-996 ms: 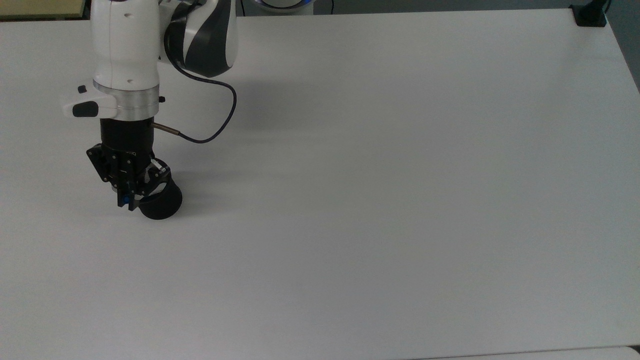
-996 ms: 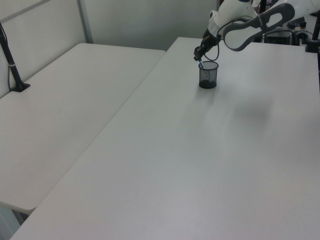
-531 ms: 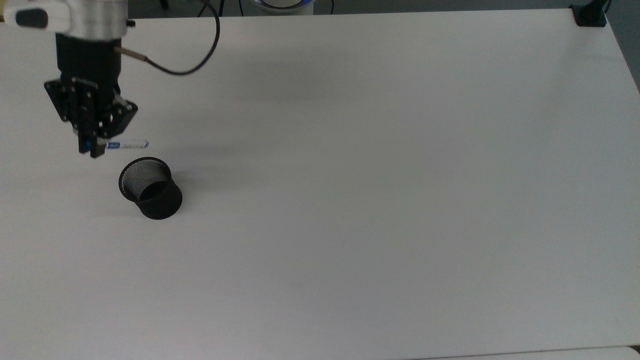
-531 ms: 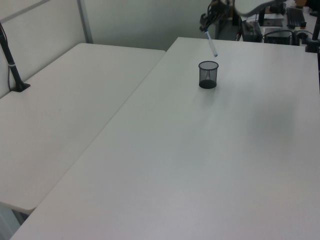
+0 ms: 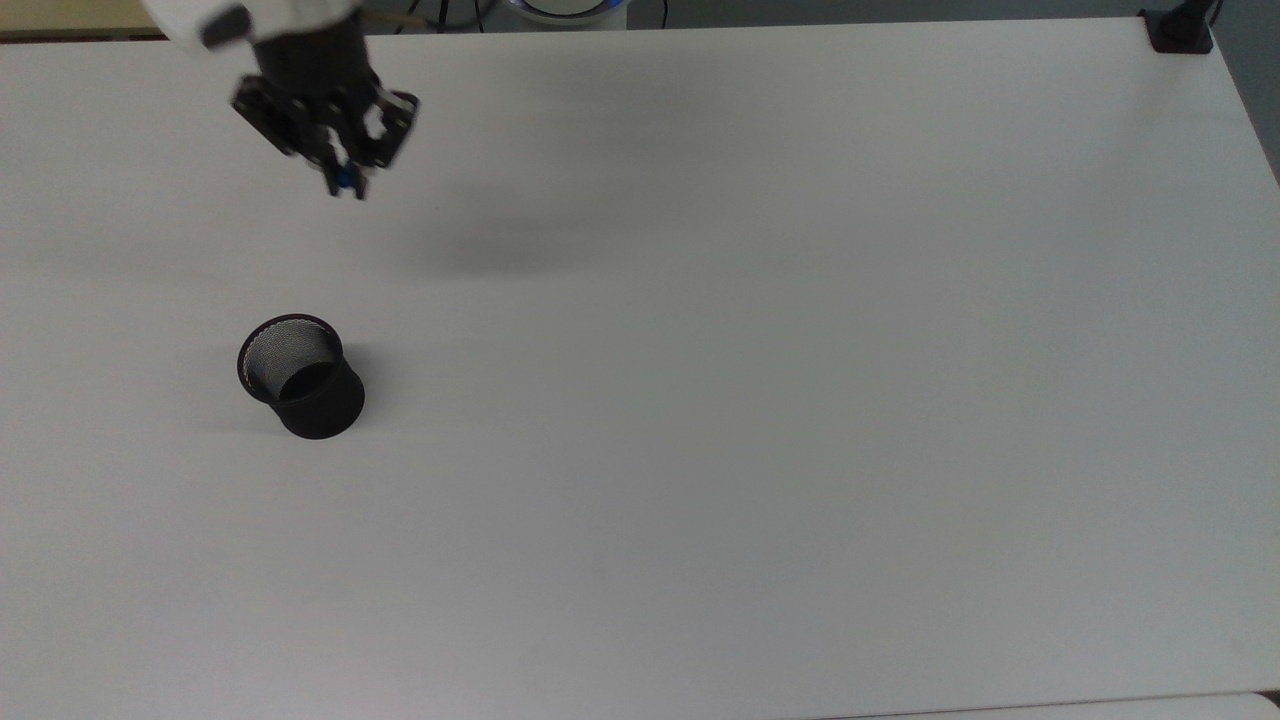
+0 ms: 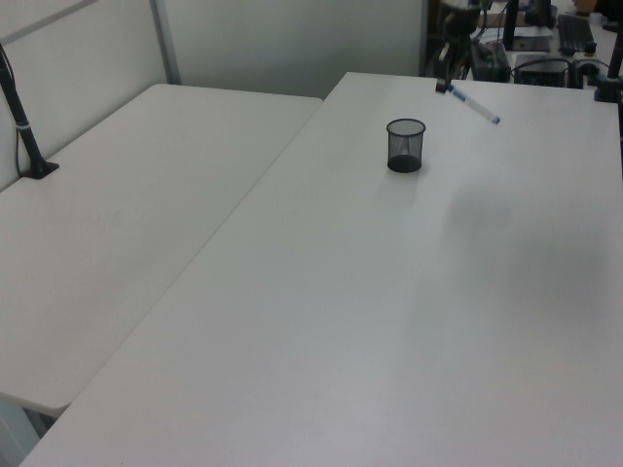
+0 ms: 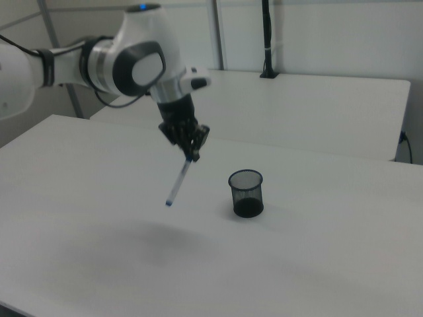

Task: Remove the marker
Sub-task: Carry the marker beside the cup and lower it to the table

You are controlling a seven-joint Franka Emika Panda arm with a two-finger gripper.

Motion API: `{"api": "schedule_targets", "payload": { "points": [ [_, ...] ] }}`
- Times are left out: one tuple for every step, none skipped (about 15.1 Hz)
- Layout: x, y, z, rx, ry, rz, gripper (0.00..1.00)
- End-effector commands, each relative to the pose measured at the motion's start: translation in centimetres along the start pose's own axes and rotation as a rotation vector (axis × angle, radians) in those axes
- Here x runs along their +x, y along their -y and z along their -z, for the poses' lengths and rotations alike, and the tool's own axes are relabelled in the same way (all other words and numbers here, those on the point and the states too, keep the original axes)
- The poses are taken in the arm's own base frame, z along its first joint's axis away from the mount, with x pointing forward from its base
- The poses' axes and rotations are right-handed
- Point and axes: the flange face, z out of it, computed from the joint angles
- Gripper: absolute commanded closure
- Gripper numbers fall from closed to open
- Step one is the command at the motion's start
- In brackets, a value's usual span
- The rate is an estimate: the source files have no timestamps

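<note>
Aloft, end effector (image 7: 192, 156) grips marker (image 7: 178, 180) — clear of cup (image 7: 246, 193).

arm (image 7: 125, 63): glossy white shells, dark grey joint panels | tool (image 7: 190, 157): black, apparently ribbed

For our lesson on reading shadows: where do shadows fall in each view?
Top view: a soft smear on the table right of the hand. Right view: a blurred patch below the marker. Left view: a faint patch right of the mesh cup.

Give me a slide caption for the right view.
The gripper holds the marker slanting above the table, clear of the empty mesh cup.
</note>
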Motion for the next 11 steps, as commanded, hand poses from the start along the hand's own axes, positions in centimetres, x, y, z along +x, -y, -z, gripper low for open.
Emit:
{"api": "schedule_targets", "payload": {
  "points": [
    [0.2, 2.0, -8.8, 0.043, 0.144, 0.080, 1.00],
    [0.3, 2.7, -10.2, 0.051, 0.164, 0.089, 1.00],
    [0.3, 2.8, -11.2, 0.053, 0.171, 0.087, 1.00],
    [-0.6, 3.2, -13.5, 0.057, 0.197, 0.086, 1.00],
    [-1.4, 3.3, -15.1, 0.060, 0.200, 0.082, 1.00],
    [-2.5, 3.7, -17.1, 0.061, 0.194, 0.084, 1.00],
    [-3.3, 3.9, -18.8, 0.059, 0.162, 0.084, 1.00],
    [-3.7, 4.1, -19.5, 0.056, 0.129, 0.066, 1.00],
    [-3.7, 4.1, -19.8, 0.054, 0.114, 0.048, 1.00],
    [-3.7, 4.0, -19.7, 0.054, 0.112, 0.045, 1.00],
    [-3.7, 4.0, -19.7, 0.054, 0.111, 0.043, 1.00]
  ]
}}
